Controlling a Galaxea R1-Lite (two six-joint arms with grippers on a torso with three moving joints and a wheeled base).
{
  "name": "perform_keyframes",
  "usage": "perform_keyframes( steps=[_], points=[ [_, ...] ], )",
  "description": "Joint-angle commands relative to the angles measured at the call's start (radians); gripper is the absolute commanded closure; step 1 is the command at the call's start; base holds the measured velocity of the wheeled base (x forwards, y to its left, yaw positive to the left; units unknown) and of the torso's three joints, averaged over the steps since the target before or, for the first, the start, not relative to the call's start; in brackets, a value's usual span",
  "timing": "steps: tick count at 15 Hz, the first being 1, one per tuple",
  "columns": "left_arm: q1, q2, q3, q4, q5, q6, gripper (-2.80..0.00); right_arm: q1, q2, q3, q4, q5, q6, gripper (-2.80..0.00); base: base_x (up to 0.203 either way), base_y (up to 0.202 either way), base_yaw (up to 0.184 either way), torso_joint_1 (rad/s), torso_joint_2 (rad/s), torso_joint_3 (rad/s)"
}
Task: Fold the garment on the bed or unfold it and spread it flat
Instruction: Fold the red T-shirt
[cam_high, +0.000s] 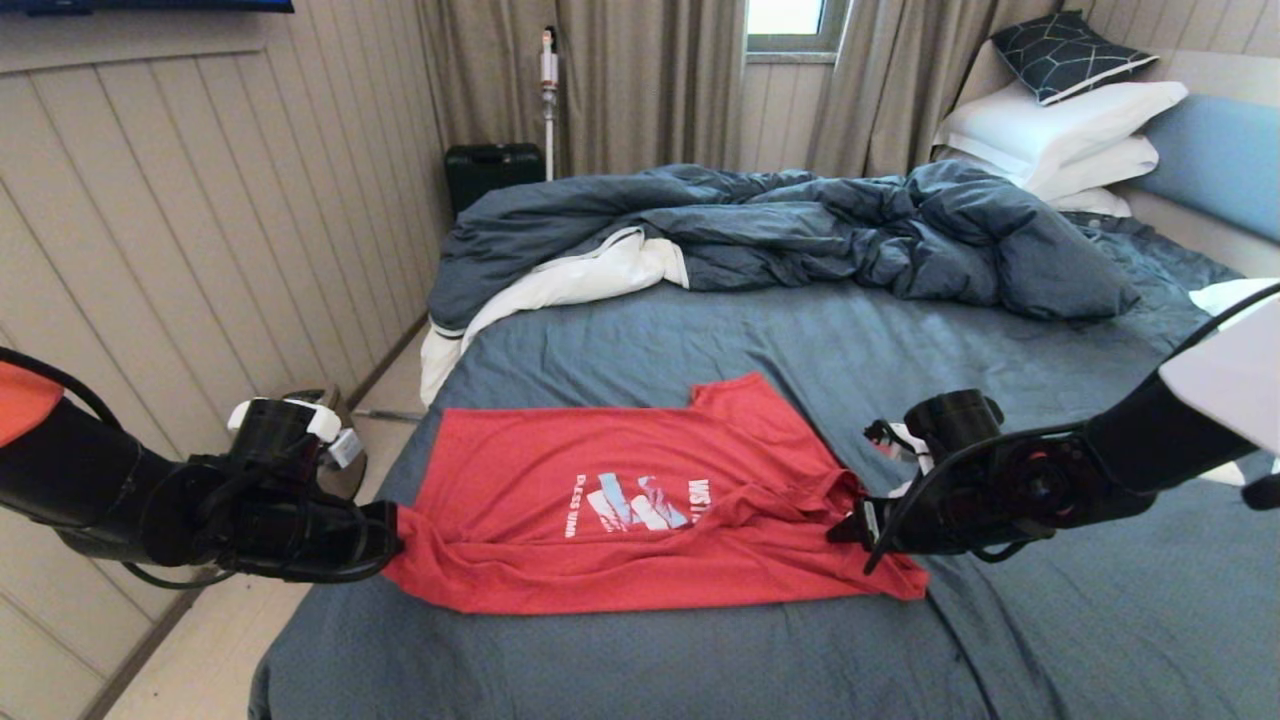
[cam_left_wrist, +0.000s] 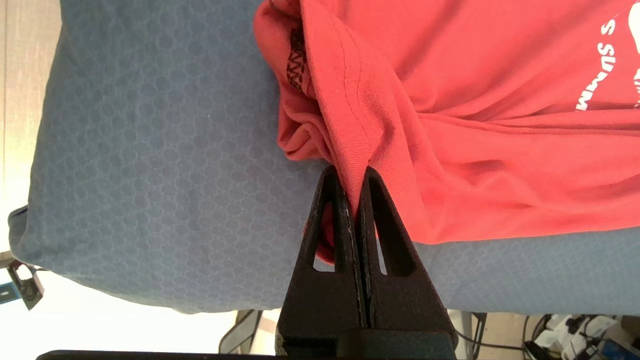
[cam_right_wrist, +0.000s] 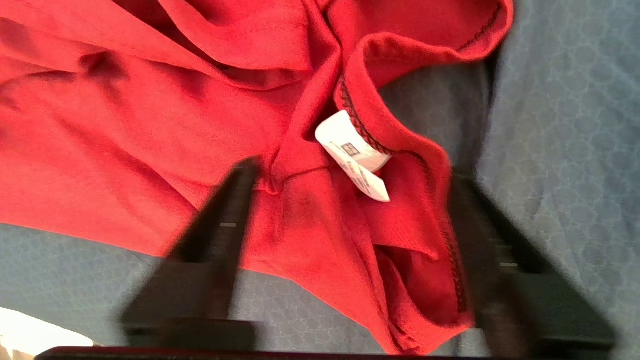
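I have the shirt (cam_high: 640, 500) stretched across the bed (cam_high: 900, 330) between my two grippers, its long axis running from one to the other. Left gripper (cam_left_wrist: 350, 172) is pinched tight on the hem end; right gripper (cam_right_wrist: 350, 200) straddles the collar end, fingers spread, gripping nothing.

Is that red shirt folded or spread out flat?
Partly folded: the red shirt has its near edge doubled over, rumpled, covering some lettering.
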Motion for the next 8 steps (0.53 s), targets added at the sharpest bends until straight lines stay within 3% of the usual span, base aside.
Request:
perform_keyframes(
  steps=[1,8],
  points=[
    [0.0,0.007,0.006,0.0,-0.003,-0.003,0.0,0.001,0.005,0.003,-0.001,0.001,0.001,0.0,0.0,0.0,0.0,0.0,0.0,0.0],
    [0.0,0.005,0.025,-0.023,-0.003,-0.024,0.0,-0.001,-0.008,0.045,-0.002,0.003,0.0,0.0,0.0,0.0,0.0,0.0,0.0,0.0]
  ],
)
